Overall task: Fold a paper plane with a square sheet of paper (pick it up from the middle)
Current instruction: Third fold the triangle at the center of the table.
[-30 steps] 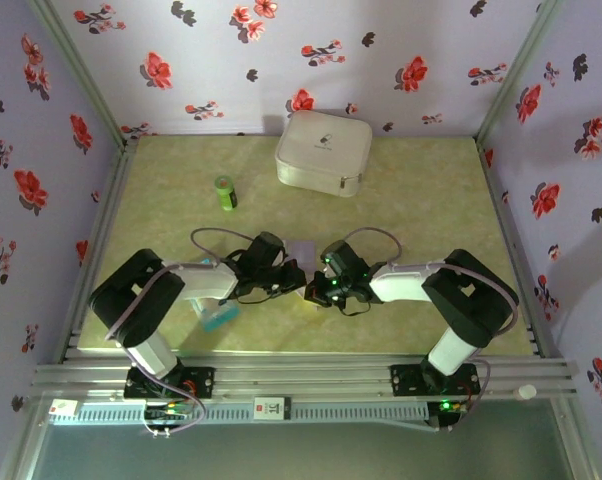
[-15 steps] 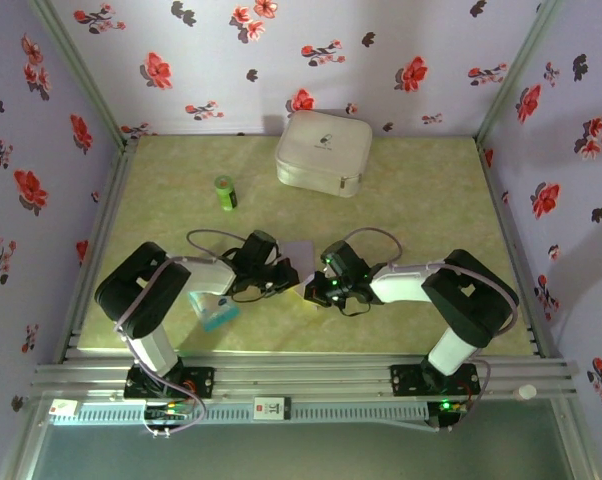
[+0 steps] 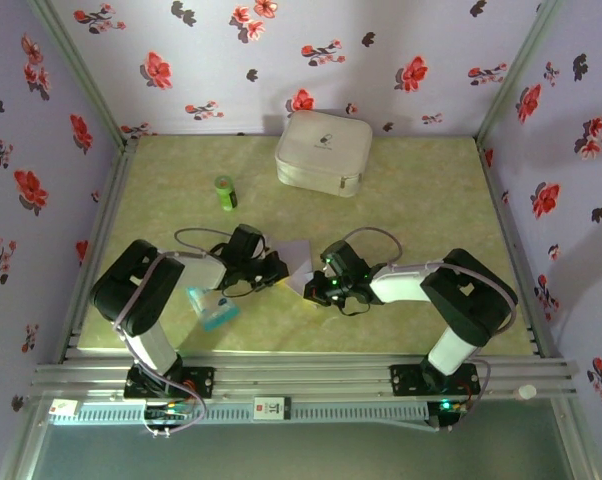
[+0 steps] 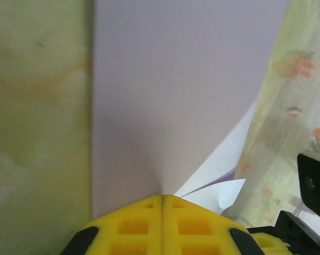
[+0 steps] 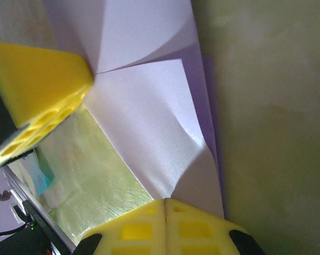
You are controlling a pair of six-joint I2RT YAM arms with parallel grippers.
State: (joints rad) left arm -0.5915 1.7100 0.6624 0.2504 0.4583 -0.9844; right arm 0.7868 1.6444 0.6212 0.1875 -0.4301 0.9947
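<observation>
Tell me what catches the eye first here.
The pale lavender sheet of paper, partly folded, is at the centre of the table, pinched from both sides by the left tool and the right tool, both shut on it. Behind it, a white case sits by the flowered back wall.

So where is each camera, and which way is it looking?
Top external: high up behind the arms, looking down at the table; both arms, the left gripper and the right gripper show.
Left wrist: on the left arm, looking along its shut yellow fingers at the lavender paper.
Right wrist: on the right arm, looking past its own shut fingers toward the left gripper.
All three share the paper.
</observation>
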